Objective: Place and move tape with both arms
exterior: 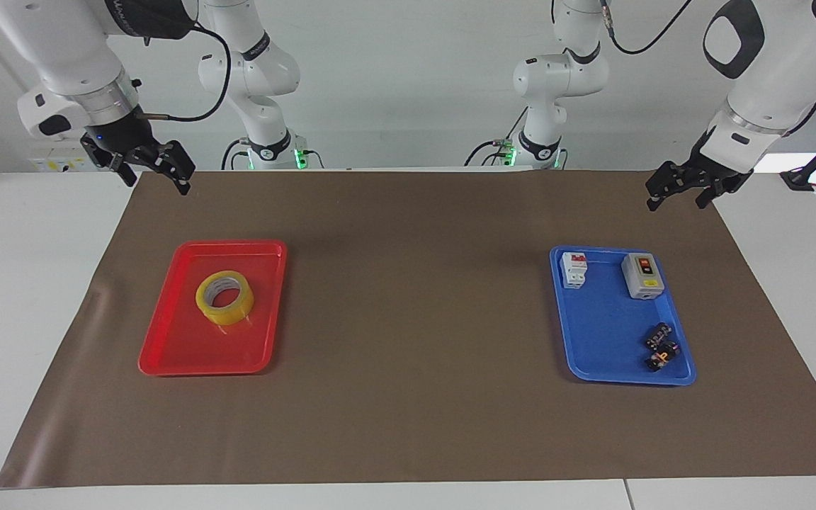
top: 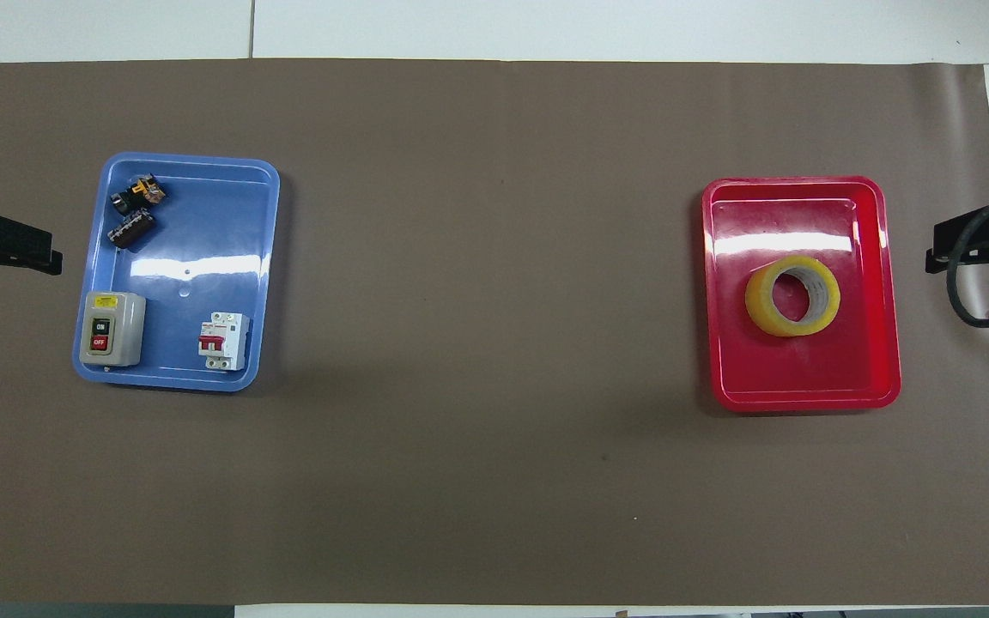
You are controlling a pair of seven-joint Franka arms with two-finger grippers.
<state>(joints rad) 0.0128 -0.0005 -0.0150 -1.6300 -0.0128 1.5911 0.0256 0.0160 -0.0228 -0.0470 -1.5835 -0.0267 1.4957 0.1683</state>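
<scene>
- The tape (exterior: 224, 297) lies flat, core hole up, in the red tray (exterior: 167, 347) toward the right arm's end of the tabletop (exterior: 408, 425). It sits about in the middle of the tray, and nothing touches it.
- Lying on its flat face, the roll cannot roll away, and its rim and open core can be reached from above; I judge that is why it rests this way.
- The right hand (exterior: 155, 173) hangs in the air over the mat's side edge at the right arm's end. Its 2 fingers are spread and hold nothing.
- The tape is well apart from that hand, low in the tray while the hand is raised and off to the side of the tray.
- The left hand (exterior: 678, 191) waits over the side edge of the brown mat at the left arm's end, near the blue tray (exterior: 606, 333). Its fingers are parted and empty too.
- The blue tray holds a grey switch box (exterior: 642, 275), a white breaker (exterior: 574, 270) and 2 small dark parts (exterior: 661, 346); none of them bear on the tape.
- With both hands raised and empty, I judge the tape has been set down in the red tray.
</scene>
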